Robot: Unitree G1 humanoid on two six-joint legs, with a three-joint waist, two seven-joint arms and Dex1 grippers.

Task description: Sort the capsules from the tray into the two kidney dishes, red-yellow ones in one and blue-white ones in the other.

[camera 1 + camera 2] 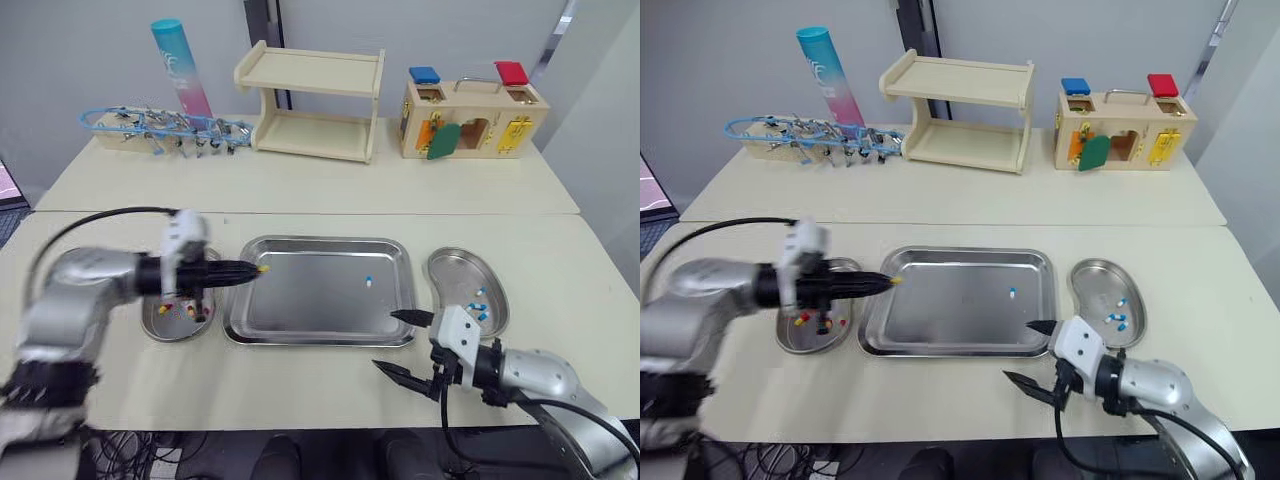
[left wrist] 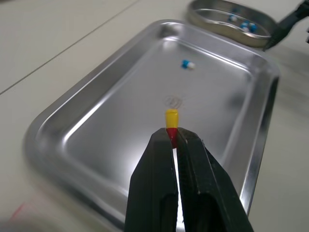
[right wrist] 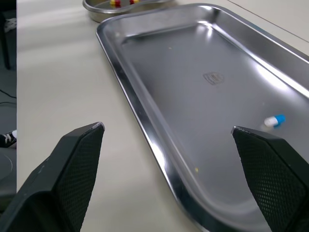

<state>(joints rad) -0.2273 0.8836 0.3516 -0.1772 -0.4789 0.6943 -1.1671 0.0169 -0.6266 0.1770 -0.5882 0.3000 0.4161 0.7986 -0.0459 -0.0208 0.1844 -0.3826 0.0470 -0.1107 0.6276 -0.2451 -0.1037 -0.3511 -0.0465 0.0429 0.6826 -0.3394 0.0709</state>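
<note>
Nearest: right gripper [image 1: 388, 342], fingers spread wide, nothing between them, low over the table [image 1: 300, 385] at the 5 o'clock corner of the tray [image 1: 320, 340]. Far fingertip just at the tray's rim, near fingertip over bare tabletop.

Across the tray, at its 10 o'clock corner: left gripper [image 1: 250, 270], fingers pinched narrow on a red-yellow capsule [image 2: 171, 118]. Red end gripped between the tips, yellow end poking out past them. Held above the tray floor, not touching the metal.

On the tray floor, toward 2 o'clock from its middle: one blue-white capsule [image 1: 368, 281], lying flat, well apart from both grippers. Rest of the tray floor bare metal.

At the tray's 9 o'clock, just beside its rim: left kidney dish [image 1: 152, 330], partly under the left arm, with several red-yellow capsules [image 1: 190, 311] inside. At the tray's 3 o'clock, just beside the rim: right kidney dish [image 1: 440, 262], with a few blue-white capsules [image 1: 479, 306] gathered toward its 5 o'clock end.

Far side of the table, well apart from the tray: wooden shelf [image 1: 315, 100] at 12 o'clock, wooden lock box [image 1: 475, 120] at 1 o'clock, pink-and-blue tube [image 1: 182, 65] standing tilted at 11 o'clock, rack of clips [image 1: 165, 125] just beside the tube.
</note>
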